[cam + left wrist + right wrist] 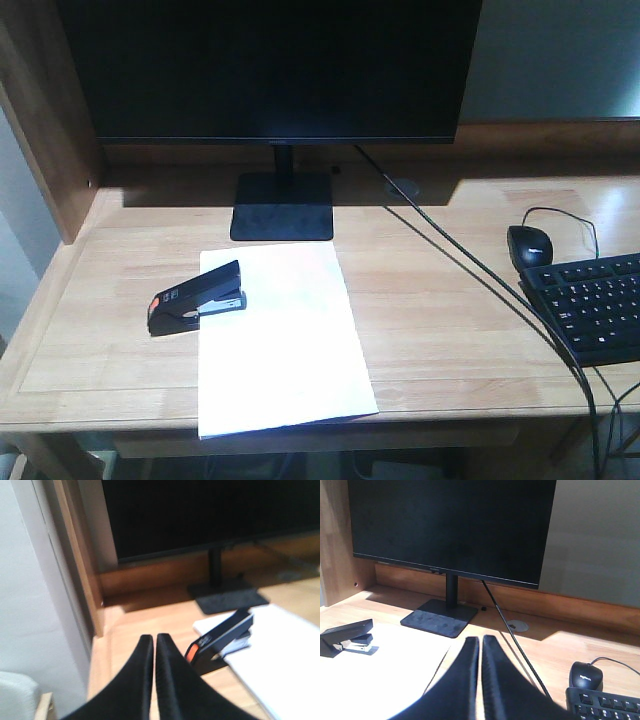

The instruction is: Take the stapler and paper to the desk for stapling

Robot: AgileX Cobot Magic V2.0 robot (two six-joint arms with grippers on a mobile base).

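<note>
Stapler point(197, 299) sits on bench point(440, 330) with its mouth over the left edge of paper point(280, 345), apparently placed for stapling, while left claw point(154, 641) and right claw point(480, 642) hang clear, both with fingers together, holding nothing.

The desk point(450, 330) has bare wood between the paper point(280, 340) and the keyboard point(598, 305), so a hand could come down there. A thin black cable point(470, 270) runs across that bare part. The stapler point(197, 298) sits on the paper's left edge, with some bare wood to its left. A wooden side panel point(45, 130) closes in that side. At the back, the big monitor point(270, 65) and its stand point(283, 205) block the way. The mouse point(530, 246) sits just behind the keyboard.
</note>
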